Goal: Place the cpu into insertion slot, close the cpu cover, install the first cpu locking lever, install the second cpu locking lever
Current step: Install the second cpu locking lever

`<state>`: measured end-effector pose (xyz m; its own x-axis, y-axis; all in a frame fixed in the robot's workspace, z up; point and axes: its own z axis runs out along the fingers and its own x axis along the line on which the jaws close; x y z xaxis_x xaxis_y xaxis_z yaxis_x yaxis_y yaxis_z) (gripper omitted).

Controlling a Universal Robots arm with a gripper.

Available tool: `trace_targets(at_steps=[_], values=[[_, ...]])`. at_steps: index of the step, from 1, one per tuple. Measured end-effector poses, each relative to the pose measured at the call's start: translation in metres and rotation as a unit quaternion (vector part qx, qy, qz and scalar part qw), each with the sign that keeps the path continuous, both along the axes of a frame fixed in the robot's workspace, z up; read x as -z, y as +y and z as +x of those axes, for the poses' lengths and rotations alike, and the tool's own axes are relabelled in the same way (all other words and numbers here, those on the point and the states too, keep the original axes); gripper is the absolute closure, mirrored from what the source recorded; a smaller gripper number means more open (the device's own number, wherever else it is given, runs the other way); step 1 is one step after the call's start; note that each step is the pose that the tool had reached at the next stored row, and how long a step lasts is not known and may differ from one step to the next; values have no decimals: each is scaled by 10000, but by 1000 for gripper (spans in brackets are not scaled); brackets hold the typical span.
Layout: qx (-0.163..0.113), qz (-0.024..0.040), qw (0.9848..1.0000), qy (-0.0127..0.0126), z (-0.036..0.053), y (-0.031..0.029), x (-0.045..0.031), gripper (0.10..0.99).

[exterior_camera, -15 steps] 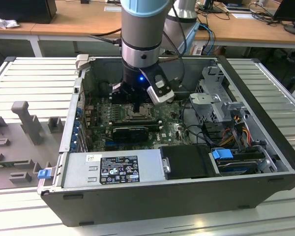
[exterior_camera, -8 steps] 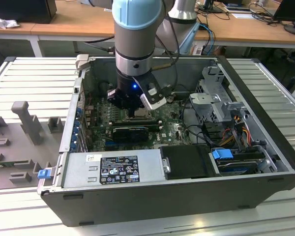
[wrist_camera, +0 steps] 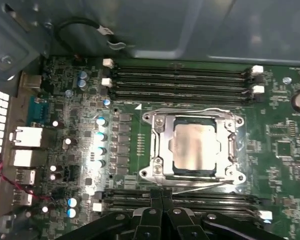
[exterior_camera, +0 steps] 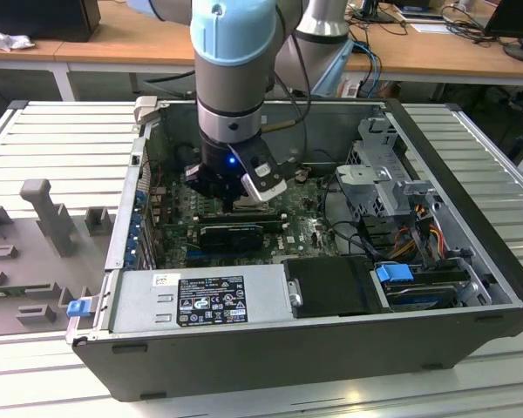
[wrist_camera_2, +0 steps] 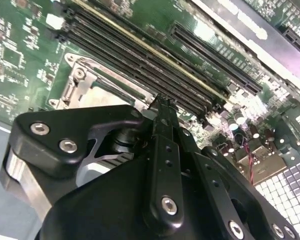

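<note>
In the first wrist view the cpu [wrist_camera: 192, 147], a pale silvery square chip, lies flat in the insertion slot [wrist_camera: 192, 172]. The silvery cpu cover [wrist_camera: 159, 147] lies down around it, and the chip's face shows through the cut-out. Thin wire levers run along two opposite sides of the socket; one [wrist_camera: 202, 186] lies on the side nearest the fingers. My gripper [wrist_camera: 161, 194] is shut with nothing in it, its tips just beside that side of the socket. In the second wrist view the gripper [wrist_camera_2: 162, 103] hangs over the socket corner [wrist_camera_2: 85, 82]. In the exterior view the gripper [exterior_camera: 242, 202] is low over the motherboard.
Long black memory slots [wrist_camera: 180, 80] flank the socket on both sides. Capacitors [wrist_camera: 100, 135] stand in a row beside it. The case walls [exterior_camera: 471, 200], a drive cage [exterior_camera: 375, 165], loose cables [exterior_camera: 418, 235], a black card [exterior_camera: 231, 233] and the power supply [exterior_camera: 200, 296] ring the board.
</note>
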<state>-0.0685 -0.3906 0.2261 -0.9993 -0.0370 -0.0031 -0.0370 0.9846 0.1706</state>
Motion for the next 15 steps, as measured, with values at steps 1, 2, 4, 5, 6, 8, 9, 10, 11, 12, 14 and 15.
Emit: trace_targets(at_steps=[1, 2, 4, 5, 6, 8, 9, 10, 11, 12, 14, 15], values=[[0, 38, 10000, 0, -11, 0, 5, 980], [0, 60, 10000, 0, -18, 0, 10, 980], [0, 92, 10000, -1, -39, 0, 33, 980], [0, 98, 10000, 0, -56, -4, 53, 980], [0, 103, 9999, -1, -67, -4, 67, 980], [0, 113, 9999, 0, -104, -5, 125, 980], [-1, 118, 9999, 0, -108, -5, 159, 980], [-1, 123, 9999, 0, -109, -5, 177, 980], [0, 132, 9999, 0, -110, -5, 189, 980], [0, 146, 9999, 0, -110, -6, 200, 980], [0, 184, 9998, 0, -114, -5, 224, 980], [0, 205, 9998, 0, -115, -6, 231, 980]])
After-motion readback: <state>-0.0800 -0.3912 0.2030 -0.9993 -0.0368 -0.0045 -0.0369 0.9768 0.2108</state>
